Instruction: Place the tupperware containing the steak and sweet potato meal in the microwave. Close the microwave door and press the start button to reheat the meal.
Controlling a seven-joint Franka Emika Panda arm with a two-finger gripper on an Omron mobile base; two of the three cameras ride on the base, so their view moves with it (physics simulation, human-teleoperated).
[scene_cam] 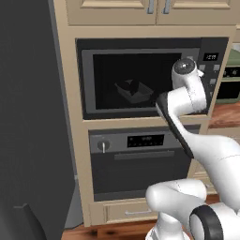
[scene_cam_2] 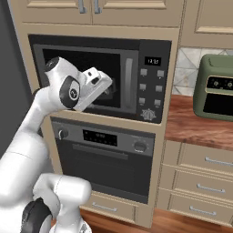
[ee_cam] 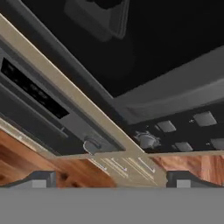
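Beige cabinetry fills the centre of both base views and frames the black microwave, whose microwave door looks shut, its dark glass spanning the upper middle of the left base view. Below it sits a knobbed oven with a horizontal handle, and a wooden counter runs off to the right of the right base view carrying a green countertop appliance. Through the glass a faint rectangular outline, probably the tupperware, rests on the cavity floor near the middle; the dark lumps in it are likely the steak and sweet potato. The white arm crosses the lower right of the left base view, its wrist raised before the right part of the door. The gripper hangs with its fingertips spread wide at the bottom corners of the hand view, grasping nothing. With container in and door apparently closed, what remains is likely the start button. The control panel, a tall strip of small grey buttons and a dial, stands just right of the door, and in the hand view its buttons lie ahead and to the upper right of the fingers. Nothing appears to block that short sideways reach, though the vertical bar handle stands between glass and panel. Which button means start is too small to read.
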